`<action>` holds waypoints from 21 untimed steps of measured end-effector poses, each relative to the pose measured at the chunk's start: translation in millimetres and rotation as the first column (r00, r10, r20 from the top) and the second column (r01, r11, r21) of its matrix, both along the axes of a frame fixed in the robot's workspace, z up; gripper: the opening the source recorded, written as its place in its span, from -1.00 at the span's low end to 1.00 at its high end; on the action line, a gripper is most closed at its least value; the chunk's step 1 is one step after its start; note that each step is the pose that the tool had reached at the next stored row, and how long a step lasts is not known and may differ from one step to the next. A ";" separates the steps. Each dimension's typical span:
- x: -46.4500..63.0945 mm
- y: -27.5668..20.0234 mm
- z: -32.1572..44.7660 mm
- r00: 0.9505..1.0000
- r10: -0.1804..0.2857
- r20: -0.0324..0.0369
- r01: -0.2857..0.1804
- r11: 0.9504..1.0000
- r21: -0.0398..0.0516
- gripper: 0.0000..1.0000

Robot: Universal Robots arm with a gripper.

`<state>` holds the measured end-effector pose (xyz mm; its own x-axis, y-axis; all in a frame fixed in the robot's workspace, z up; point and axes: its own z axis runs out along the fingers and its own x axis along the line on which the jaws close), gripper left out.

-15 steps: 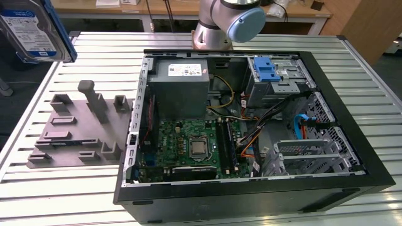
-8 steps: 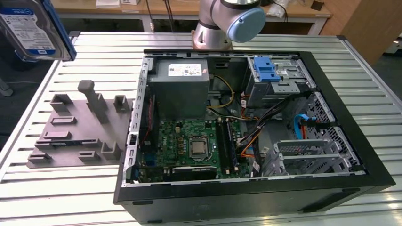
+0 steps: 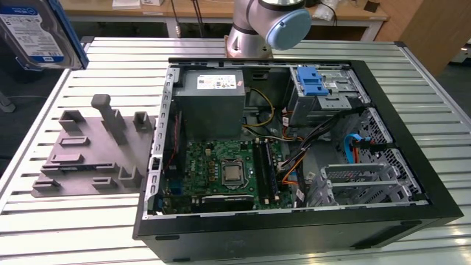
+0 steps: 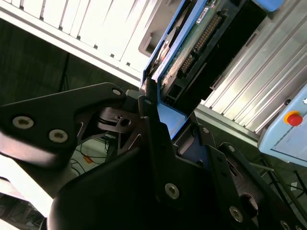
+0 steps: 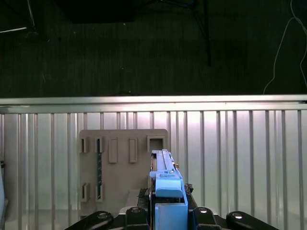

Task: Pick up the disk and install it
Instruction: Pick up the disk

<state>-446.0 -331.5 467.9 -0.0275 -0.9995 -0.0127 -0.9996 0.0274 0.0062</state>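
Disk (image 3: 33, 33) in jaws' grip above grey fixture (image 3: 88, 160), clear of case (image 3: 294, 221)

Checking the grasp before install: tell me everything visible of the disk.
The disk: flat silver drive, white-and-blue label, blue plastic side rails; the second wrist view shows its green circuit board and pin connector. It is airborne at the exterior view's upper left, outside the open computer case, tilted, clamped in the claw.

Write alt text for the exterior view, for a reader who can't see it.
The disk hangs at the exterior view's top left corner, label showing, well apart from the open computer case on the slatted table. A grey fixture lies beside the case; the arm stands behind it.
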 end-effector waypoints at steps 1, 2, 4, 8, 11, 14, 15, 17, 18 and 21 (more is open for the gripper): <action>0.0 0.0 0.4 1.000 0.000 0.000 0.000 1.000 0.000 -0.27; 0.0 0.0 0.8 1.000 0.000 0.000 0.000 1.000 0.000 -0.27; 0.0 0.1 1.6 1.000 0.000 0.000 0.000 1.000 0.000 -0.27; 0.0 0.1 3.0 1.000 0.000 0.000 0.000 1.000 0.000 -0.27; 0.0 0.1 4.3 1.000 0.000 0.000 0.000 1.000 0.000 -0.27; 0.0 0.1 5.5 1.000 0.000 0.000 0.000 1.000 0.000 -0.27; 0.0 0.2 5.9 1.000 0.000 0.000 0.000 1.000 0.000 -0.27; 0.0 0.2 6.7 1.000 0.000 0.000 0.000 1.000 0.000 -0.27; 0.0 0.2 7.1 1.000 0.000 0.000 0.000 1.000 0.000 -0.27; 0.0 0.2 8.1 1.000 0.000 0.000 0.000 1.000 0.000 -0.27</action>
<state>-446.0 -331.2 476.0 -0.0275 -0.9995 -0.0126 -0.9996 0.0274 0.0062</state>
